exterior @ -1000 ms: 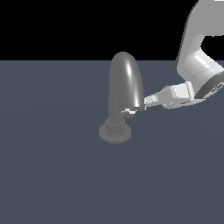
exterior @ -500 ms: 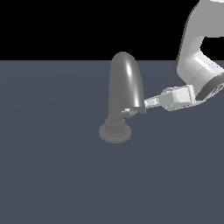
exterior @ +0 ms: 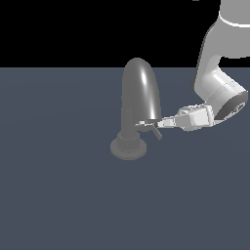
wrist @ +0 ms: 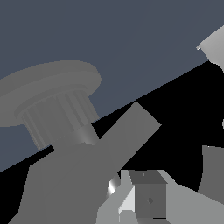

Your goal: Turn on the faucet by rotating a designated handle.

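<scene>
The grey faucet (exterior: pixel 140 90) stands mid-scene with its thick arched spout over a round ribbed base (exterior: pixel 128 147). Its handle (exterior: pixel 156 132), a short dark stub, juts from the column toward the exterior view's right, slanting downward. My gripper (exterior: pixel 147 124) reaches in from the exterior view's right, with its fingers together and the tips at the handle's upper end. In the wrist view the handle (wrist: pixel 127 133) is a flat grey bar rising from the faucet body, with the ribbed base (wrist: pixel 52 94) behind it. The fingertips (wrist: pixel 148 199) sit right beside the bar, holding nothing.
The faucet stands on a flat dark blue-grey floor (exterior: pixel 58 195). My white arm (exterior: pixel 217 83) comes down from the upper part of the exterior view's right side.
My wrist has dropped lower over the last second and the fingertips moved down too, turning the handle downward. The handle stub now shows slanting down below the tips.
</scene>
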`<action>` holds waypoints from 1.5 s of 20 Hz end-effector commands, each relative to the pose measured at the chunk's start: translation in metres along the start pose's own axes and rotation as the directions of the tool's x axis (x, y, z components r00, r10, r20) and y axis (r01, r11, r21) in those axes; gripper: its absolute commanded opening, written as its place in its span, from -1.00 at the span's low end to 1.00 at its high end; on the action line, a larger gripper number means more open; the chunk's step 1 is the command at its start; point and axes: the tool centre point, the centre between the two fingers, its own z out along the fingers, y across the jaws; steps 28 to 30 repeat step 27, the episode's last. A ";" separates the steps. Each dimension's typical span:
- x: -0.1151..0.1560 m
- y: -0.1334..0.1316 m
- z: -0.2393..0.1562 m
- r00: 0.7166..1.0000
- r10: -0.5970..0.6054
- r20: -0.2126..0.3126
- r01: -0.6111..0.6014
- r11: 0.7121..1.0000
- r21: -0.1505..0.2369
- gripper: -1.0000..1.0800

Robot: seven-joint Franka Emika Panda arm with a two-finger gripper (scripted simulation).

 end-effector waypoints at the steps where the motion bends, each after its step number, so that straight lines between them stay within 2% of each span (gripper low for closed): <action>1: 0.003 -0.003 0.000 1.000 0.004 0.001 -0.004 1.000 0.001 -1.00; 25: 0.062 -0.057 0.001 0.998 0.062 0.020 -0.062 0.998 0.010 -1.00; 30: 0.064 -0.059 0.001 0.998 0.064 0.020 -0.064 0.998 0.010 -1.00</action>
